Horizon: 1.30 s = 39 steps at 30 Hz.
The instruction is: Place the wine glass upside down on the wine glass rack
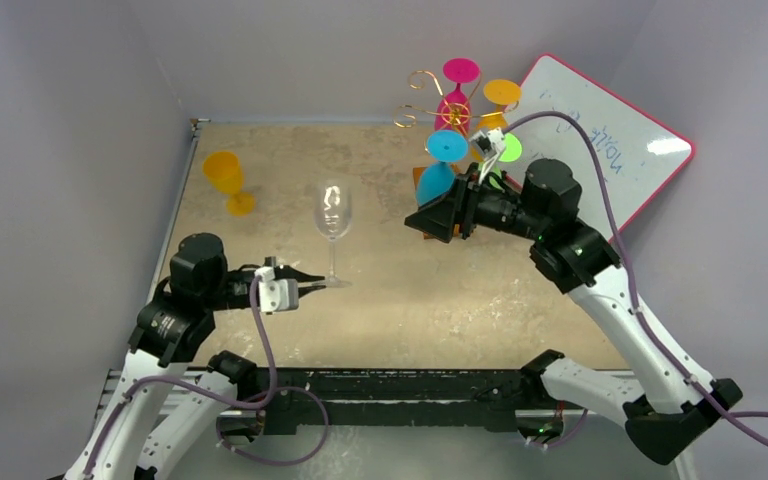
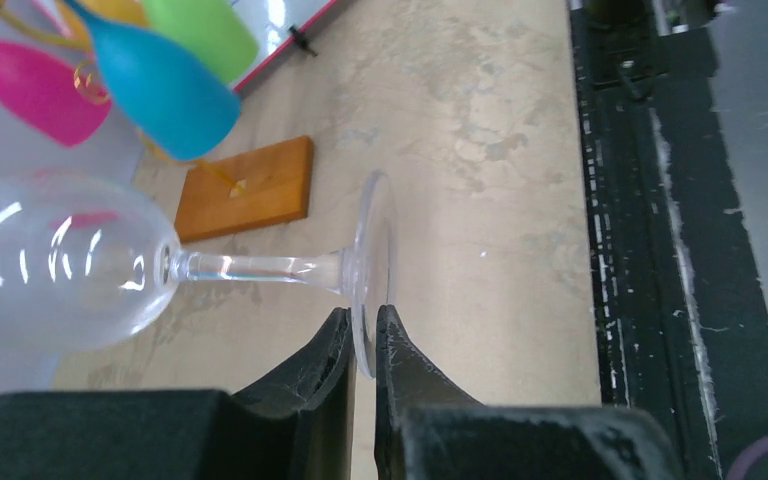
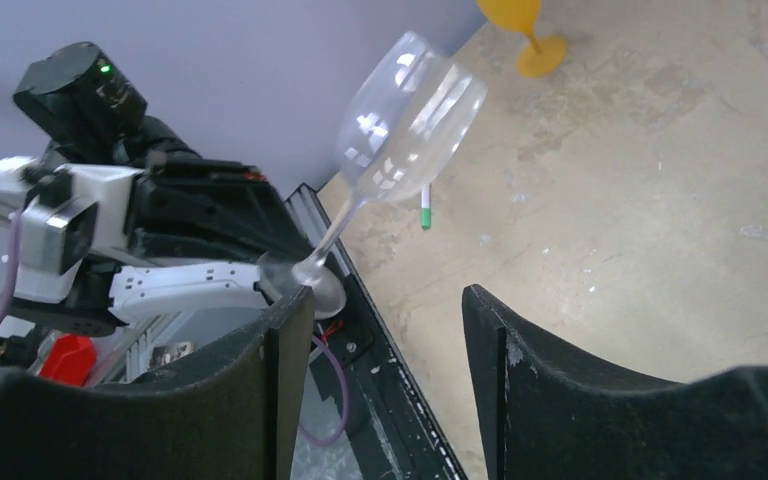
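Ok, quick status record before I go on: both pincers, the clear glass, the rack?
left pincer: shut on the foot rim of the wine glass
wine glass: clear, upright, bowl up, not yet inverted; its foot is held clear of the table
right pincer: open, holding nothing, beside the rack, aimed toward the glass
wine glass rack: coloured glasses hang bowl-down; bare gold curls at its upper left in the top view
yellow goblet: upright, far left of table

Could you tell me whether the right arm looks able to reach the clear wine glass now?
Probably yes: the right tool is open and faces the wine glass, nothing stands between them, and the left tool pinches only its foot.
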{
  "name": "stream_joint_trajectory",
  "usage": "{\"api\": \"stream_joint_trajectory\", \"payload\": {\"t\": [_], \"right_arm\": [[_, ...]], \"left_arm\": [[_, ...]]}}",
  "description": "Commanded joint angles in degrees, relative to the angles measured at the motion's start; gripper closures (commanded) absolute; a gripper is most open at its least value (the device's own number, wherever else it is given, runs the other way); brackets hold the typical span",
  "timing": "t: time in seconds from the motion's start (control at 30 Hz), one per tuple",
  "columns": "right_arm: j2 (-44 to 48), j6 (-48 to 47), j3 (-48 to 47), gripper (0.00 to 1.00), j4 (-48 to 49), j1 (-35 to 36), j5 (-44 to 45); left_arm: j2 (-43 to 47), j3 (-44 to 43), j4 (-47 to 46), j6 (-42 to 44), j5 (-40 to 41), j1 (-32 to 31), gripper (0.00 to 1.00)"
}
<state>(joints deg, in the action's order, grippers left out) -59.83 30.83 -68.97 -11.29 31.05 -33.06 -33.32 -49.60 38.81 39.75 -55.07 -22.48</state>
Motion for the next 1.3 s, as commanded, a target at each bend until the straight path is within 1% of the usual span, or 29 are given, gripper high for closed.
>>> {"api": "stream_joint_trajectory", "payload": {"t": [0.0, 0.17, 0.37, 0.47, 0.53, 0.6, 0.63, 0.7, 0.8, 0.83, 0.87, 0.93, 1.1, 1.17, 1.27], "right_arm": [[3.0, -0.7, 0.6, 0.41, 2.3, 0.5, 4.6], [4.4, -2.3, -0.9, 0.4, 2.4, 0.5, 9.6], [5.4, -2.7, -2.5, 0.4, 3.5, 0.5, 13.3], [6.3, -2.8, -3.8, 0.41, 2.6, 0.5, 17.6], [7.5, -2.4, -4.4, 0.4, 2.5, 0.6, 20.7], [8.7, -2.1, -4.9, 0.37, 2.5, 0.5, 23.6], [9.2, -1.9, -5.2, 0.33, 2.4, 0.6, 24.9], [10.2, -1.7, -5.7, 0.2, 2.1, 0.5, 27.4], [11.5, -1.8, -6.0, 0.09, 1.6, 0.6, 30.7], [11.9, -1.9, -6.0, 0.02, 1.2, 0.5, 31.3], [12.2, -2.0, -6.1, 0.0, 0.7, 0.5, 31.8], [13.1, -2.1, -6.0, 0.0, 0.0, 0.5, 32.4], [15.4, -3.2, -5.9, 0.0, -1.2, 0.5, 34.0], [16.4, -3.5, -5.5, 0.0, -1.0, 0.5, 33.9], [17.4, -3.8, -5.0, 0.0, -1.0, 0.5, 33.4]], "left_arm": [[0.4, -2.0, -9.1, -6.2, 4.8, 0.7, 1.0], [0.5, -1.1, -16.8, -16.4, 11.4, 0.7, 1.0], [-0.2, -0.1, -32.6, -36.7, 25.3, 0.7, 1.0], [-1.5, -1.1, -36.3, -44.9, 33.6, 0.7, 1.0], [-3.1, -2.8, -36.6, -49.0, 38.5, 0.7, 1.0], [-5.4, -5.2, -35.9, -53.8, 43.1, 0.7, 1.0], [-6.8, -6.7, -35.0, -55.4, 45.3, 0.7, 1.0], [-9.8, -10.0, -33.1, -58.3, 49.0, 0.7, 1.0], [-15.0, -14.9, -30.2, -62.2, 52.5, 0.7, 1.0], [-16.8, -16.7, -29.2, -63.7, 53.2, 0.7, 1.0], [-18.4, -18.2, -28.5, -65.0, 53.6, 0.7, 1.0], [-21.7, -21.0, -27.4, -66.9, 53.8, 0.7, 1.0], [-29.4, -28.9, -24.7, -71.9, 57.1, 0.7, 1.0], [-32.8, -32.4, -23.8, -74.4, 56.9, 0.7, 1.0], [-38.0, -37.0, -24.2, -78.7, 54.3, 0.7, 1.0]]}}
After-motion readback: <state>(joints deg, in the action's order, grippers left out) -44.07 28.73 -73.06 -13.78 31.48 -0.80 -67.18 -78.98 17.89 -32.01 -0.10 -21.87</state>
